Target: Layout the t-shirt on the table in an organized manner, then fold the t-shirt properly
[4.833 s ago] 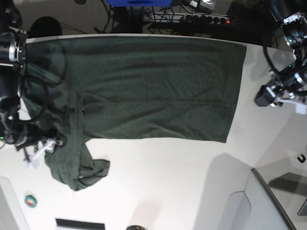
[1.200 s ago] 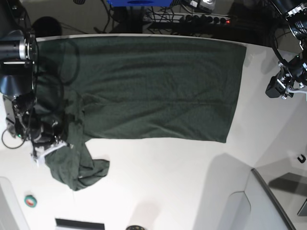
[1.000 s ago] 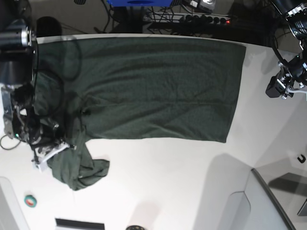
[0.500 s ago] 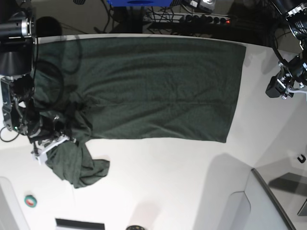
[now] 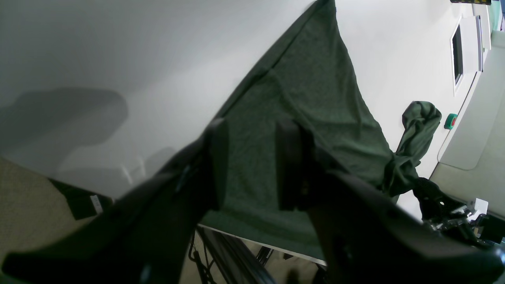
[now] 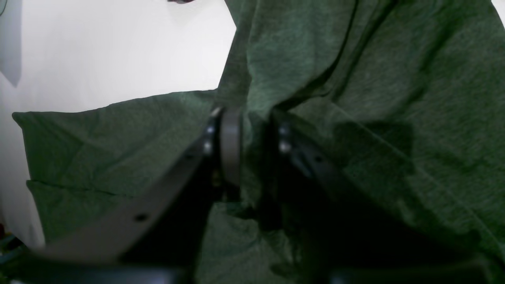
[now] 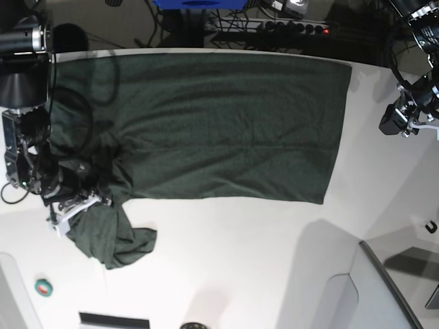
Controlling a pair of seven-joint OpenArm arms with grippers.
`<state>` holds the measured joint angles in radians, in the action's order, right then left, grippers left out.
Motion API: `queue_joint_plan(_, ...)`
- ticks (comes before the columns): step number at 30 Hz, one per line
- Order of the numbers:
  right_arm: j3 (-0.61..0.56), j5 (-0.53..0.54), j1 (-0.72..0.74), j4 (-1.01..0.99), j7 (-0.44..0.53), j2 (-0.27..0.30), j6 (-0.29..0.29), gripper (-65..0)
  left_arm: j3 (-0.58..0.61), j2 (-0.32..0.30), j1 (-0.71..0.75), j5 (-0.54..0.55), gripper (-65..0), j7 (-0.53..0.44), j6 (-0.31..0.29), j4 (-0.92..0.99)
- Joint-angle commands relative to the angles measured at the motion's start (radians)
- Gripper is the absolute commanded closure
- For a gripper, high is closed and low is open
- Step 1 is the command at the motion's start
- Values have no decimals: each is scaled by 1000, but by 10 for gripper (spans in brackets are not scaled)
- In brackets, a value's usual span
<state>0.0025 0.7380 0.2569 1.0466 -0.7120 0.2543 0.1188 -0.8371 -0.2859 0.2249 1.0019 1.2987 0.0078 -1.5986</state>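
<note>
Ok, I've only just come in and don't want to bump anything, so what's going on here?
The robot's right gripper is down at the bunched end of a dark green t-shirt, which it seems to be straightening. The rest lies spread across the white table, not folded yet. The left gripper hangs open, clear of the fabric.

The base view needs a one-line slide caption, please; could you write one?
The right end effector at the dark green t-shirt, spread on a white table.
</note>
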Motion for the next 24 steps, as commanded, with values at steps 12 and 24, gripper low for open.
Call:
queue_joint_plan(12,3,8,-1,83,9,10,2,-6,-9,-20,-3,19,-189,-3,-2,-13)
queue_joint_plan(24,4,7,-121,289,-77,9,-3,-9,-9,-20,-8,19,-189,-3,-2,-13)
